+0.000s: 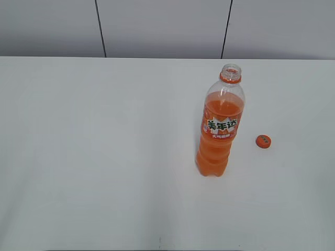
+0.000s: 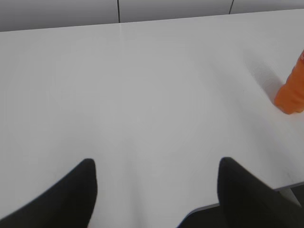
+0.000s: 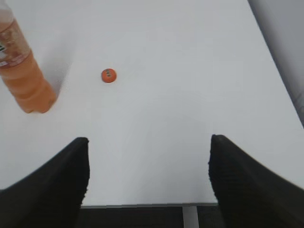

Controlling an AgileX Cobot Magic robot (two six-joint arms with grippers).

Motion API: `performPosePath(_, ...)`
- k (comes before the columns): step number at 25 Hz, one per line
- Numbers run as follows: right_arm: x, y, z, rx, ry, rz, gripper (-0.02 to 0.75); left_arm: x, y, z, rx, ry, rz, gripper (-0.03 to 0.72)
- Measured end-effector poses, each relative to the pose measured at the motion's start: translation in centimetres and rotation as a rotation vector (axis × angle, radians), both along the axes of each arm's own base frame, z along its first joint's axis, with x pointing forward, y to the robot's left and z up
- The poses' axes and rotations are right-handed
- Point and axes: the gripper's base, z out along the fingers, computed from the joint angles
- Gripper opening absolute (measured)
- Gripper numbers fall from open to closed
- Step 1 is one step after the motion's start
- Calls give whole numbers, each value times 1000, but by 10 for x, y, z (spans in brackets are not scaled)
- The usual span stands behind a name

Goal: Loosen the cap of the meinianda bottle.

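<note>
The meinianda bottle (image 1: 219, 125) stands upright on the white table, right of centre, its mouth open with only the orange neck ring on it. The orange cap (image 1: 263, 141) lies flat on the table to the bottle's right, apart from it. The right wrist view shows the bottle (image 3: 23, 76) at far left and the cap (image 3: 109, 75) beside it. The left wrist view shows only the bottle's base (image 2: 291, 92) at the right edge. My left gripper (image 2: 156, 166) and right gripper (image 3: 148, 142) are both open and empty, near the table's front edge. Neither shows in the exterior view.
The white table (image 1: 104, 146) reaches back to a grey panelled wall (image 1: 162, 26). Its front edge shows in both wrist views, and its right edge (image 3: 273, 76) shows in the right wrist view.
</note>
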Motion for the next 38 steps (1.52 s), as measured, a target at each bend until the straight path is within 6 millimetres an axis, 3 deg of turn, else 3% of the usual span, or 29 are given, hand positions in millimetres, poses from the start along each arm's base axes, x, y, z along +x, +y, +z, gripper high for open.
performPosePath(8,0,1,0,0,0,-73,585,0,0,0,-1,0,6,482)
performPosePath(17,0,1,0,0,0,-73,585,1,-2,0,-1,-1,184,474)
performPosePath(38,0,0,0,-1,0,-65,585,1,-2,0,-1,-1,191,446)
